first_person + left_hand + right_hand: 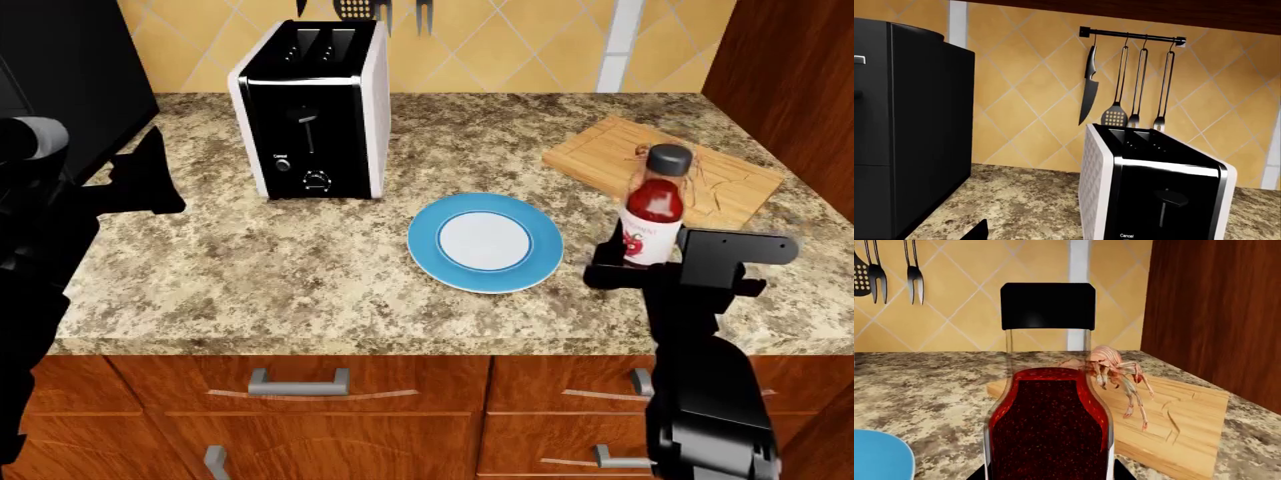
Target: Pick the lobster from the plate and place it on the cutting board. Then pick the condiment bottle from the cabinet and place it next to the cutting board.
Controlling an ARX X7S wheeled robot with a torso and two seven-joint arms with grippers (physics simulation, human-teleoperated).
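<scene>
Holding the bottle point(654, 205) upright in the right fingers point(638, 268), just near of the cutting board point(587, 150), lobster point(1111, 365) already lying there. Lowering straight onto bare bench point(267, 260), avoiding the plate point(427, 262), releasing only once standing. Left fingers point(150, 180): empty.

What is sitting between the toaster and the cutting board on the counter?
In the head view, the plate lies between the toaster and the cutting board, its white centre bare.
</scene>
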